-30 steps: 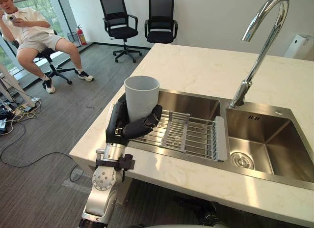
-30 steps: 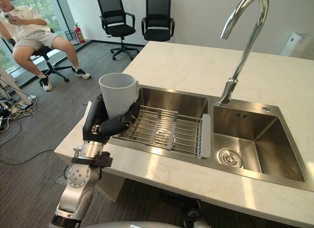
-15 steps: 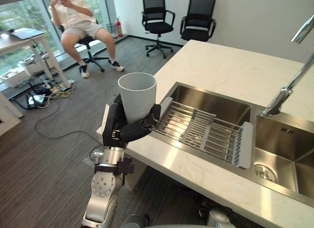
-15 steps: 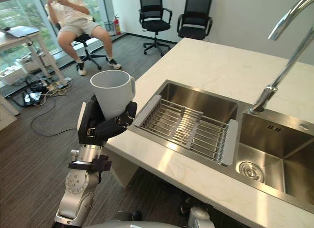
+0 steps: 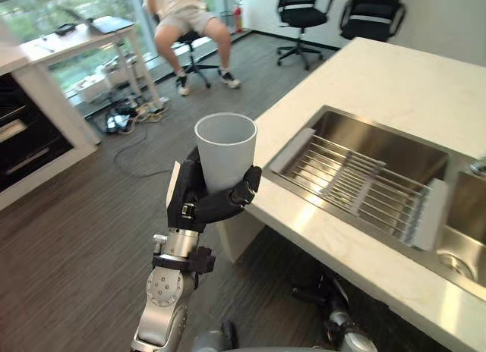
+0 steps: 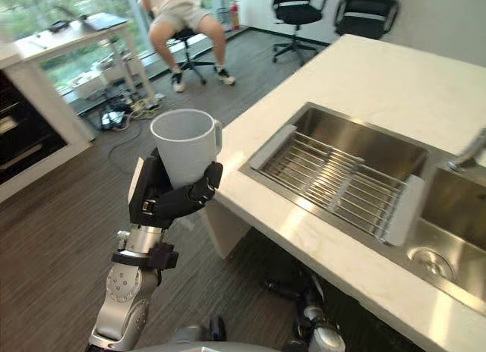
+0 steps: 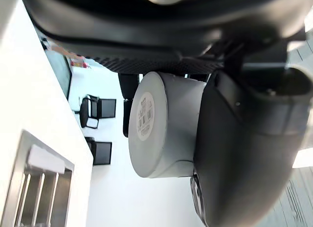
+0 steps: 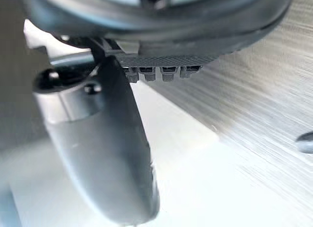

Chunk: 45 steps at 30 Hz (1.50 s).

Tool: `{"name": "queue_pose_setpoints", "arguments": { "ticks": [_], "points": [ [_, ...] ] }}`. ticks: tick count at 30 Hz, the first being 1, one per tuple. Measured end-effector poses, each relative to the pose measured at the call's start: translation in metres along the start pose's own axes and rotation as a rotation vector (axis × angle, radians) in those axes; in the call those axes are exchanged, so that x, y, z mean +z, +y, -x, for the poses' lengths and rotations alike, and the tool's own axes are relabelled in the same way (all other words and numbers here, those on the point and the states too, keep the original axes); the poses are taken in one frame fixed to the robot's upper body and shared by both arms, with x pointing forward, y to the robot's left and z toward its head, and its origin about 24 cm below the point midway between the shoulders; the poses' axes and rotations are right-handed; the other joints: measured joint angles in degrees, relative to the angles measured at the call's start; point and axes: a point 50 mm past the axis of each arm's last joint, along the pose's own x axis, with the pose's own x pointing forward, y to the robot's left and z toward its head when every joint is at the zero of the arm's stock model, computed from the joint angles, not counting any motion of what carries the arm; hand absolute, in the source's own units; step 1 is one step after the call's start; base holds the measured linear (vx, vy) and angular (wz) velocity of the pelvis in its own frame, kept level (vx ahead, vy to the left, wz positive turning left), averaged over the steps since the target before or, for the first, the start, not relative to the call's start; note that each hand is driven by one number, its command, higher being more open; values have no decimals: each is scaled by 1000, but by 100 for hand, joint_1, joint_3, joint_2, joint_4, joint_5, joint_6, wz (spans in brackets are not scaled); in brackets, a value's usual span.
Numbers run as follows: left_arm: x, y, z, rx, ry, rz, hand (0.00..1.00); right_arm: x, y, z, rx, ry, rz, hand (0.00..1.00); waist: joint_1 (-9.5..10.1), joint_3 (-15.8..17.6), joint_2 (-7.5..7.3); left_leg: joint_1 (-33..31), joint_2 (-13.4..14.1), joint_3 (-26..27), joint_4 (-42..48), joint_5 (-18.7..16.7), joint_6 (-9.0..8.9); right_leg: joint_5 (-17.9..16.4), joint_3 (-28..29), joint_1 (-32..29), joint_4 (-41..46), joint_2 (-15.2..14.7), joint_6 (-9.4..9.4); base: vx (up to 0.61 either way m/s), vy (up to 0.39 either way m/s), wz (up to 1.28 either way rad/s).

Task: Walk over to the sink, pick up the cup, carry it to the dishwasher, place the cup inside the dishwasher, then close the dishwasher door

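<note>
One left hand (image 5: 199,205), fingers curled round the cup (image 5: 225,153), near the counter (image 5: 395,71); person (image 5: 186,14) seated beyond.

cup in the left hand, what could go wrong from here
The cup stands upright in the left hand, gripped only round its lower part, so a jolt while walking might tip it out. It is close to the counter corner; a turn could knock it. Cables on the floor could catch a foot.
</note>
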Motion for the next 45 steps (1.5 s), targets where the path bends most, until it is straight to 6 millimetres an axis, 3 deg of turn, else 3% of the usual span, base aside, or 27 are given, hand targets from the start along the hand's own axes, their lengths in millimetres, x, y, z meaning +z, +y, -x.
{"name": "queue_pose_setpoints", "arguments": {
  "ticks": [2,4,6,7,10,11,16,20,21,23,24,25,26,29,30,31,34,37,39,41,43,45],
  "points": [
    [-11,1,4,-1,45,-6,0,3,19,-6,39,0,1,100,17,-28,-104,147,-197,12,-312,171,74,67,52,21,-101,-92,-85,-66,92,13],
    [-21,-1,8,-23,98,-16,0,15,36,-3,80,-156,149,100,-22,-48,-106,121,-284,-29,-427,255,129,132,72,31,-253,-97,-62,-67,53,11],
    [-36,2,16,-34,176,-39,0,19,42,-11,70,-42,125,100,-160,-66,-129,125,-312,-59,-454,291,157,198,201,50,-389,-33,-56,-66,48,5],
    [-40,3,17,-40,194,-47,0,15,38,-12,48,-24,138,100,-167,-71,-133,136,-311,-78,-453,295,159,198,250,77,-419,1,-62,-67,19,12],
    [-54,10,26,-25,270,-83,0,-17,0,-3,-72,144,75,100,-164,-30,-141,153,-344,-165,-408,300,162,204,356,162,-481,67,-55,-36,12,13],
    [-54,16,26,-12,275,-101,0,-27,-12,5,-123,162,120,100,-152,-24,-150,128,-332,-185,-369,284,154,202,362,164,-476,79,-53,-6,-25,8],
    [-44,32,22,62,241,-107,0,-9,-37,11,-160,30,218,100,-173,98,-227,9,-240,-342,94,71,141,38,342,240,-153,53,-69,-22,-27,12],
    [-26,25,15,43,162,-92,0,-2,-30,5,-104,7,219,100,-111,219,-298,-165,-346,-689,699,-325,155,-441,180,283,574,-246,-220,-49,-15,48],
    [-18,23,14,38,132,-85,0,0,-25,3,-66,5,226,100,-108,257,-299,-199,-404,-830,762,-370,217,-515,257,283,780,-289,-337,-15,-19,74],
    [-14,20,12,25,109,-80,0,-3,-13,2,-5,17,210,100,-116,313,-346,-184,-555,-1075,787,-368,233,-519,649,250,1064,-328,-374,1,-18,78],
    [-14,19,13,30,111,-73,0,-5,-6,2,35,29,201,100,-81,316,-341,-156,-602,-1222,783,-371,251,-542,897,247,1213,-295,-505,17,-15,56],
    [-14,20,14,34,112,-74,0,-5,-2,2,59,30,202,100,-81,328,-321,-155,-604,-1310,778,-367,259,-614,1061,244,1221,-223,-638,28,-59,71],
    [-14,22,13,41,112,-77,0,-6,6,2,104,30,196,100,-99,341,-303,-188,-596,-1511,739,-330,259,-800,1444,243,1046,67,-691,17,-98,79],
    [-14,24,13,56,112,-82,0,0,18,1,166,5,177,100,-229,334,-350,-373,-631,-2097,605,-141,129,-886,2401,-32,498,922,-535,6,-148,98],
    [-15,23,13,51,116,-81,0,2,19,2,162,-7,164,100,-322,323,-359,-492,-701,-2352,640,-80,64,-860,2501,-13,477,1062,-431,68,-208,107],
    [-16,22,15,53,121,-73,0,3,19,1,161,-9,161,100,-277,332,-345,-504,-686,-2400,638,-29,8,-854,2466,-20,477,1092,-428,114,-201,74],
    [-20,16,19,69,142,-48,0,10,20,1,168,-30,167,100,-251,319,-327,-596,-626,-2668,662,18,-69,-780,2063,126,458,1241,-600,113,-173,59],
    [-19,16,25,92,152,-40,0,24,20,1,173,-85,181,100,-186,311,-341,-612,-535,-2468,756,25,-58,-767,1793,392,256,1294,-626,76,-89,51],
    [-16,14,29,100,146,-27,0,31,20,2,173,-115,175,100,-147,311,-338,-748,-496,-2064,1037,59,55,-768,1608,552,169,1275,-628,39,-18,55],
    [-11,12,32,98,135,-8,0,35,18,3,163,-134,165,100,-115,310,-329,-892,-441,-1369,1250,132,280,-809,1314,714,69,1219,-697,17,3,75],
    [-12,10,33,92,137,4,0,36,15,3,153,-137,162,100,-55,255,-239,-852,-453,-884,828,152,470,-858,1053,723,19,1189,-735,-44,31,73],
    [-14,10,33,80,143,10,0,34,15,2,141,-130,146,100,0,255,-252,-749,-451,-443,453,95,622,-905,919,723,-10,1102,-666,-54,37,68]
  ]
}}
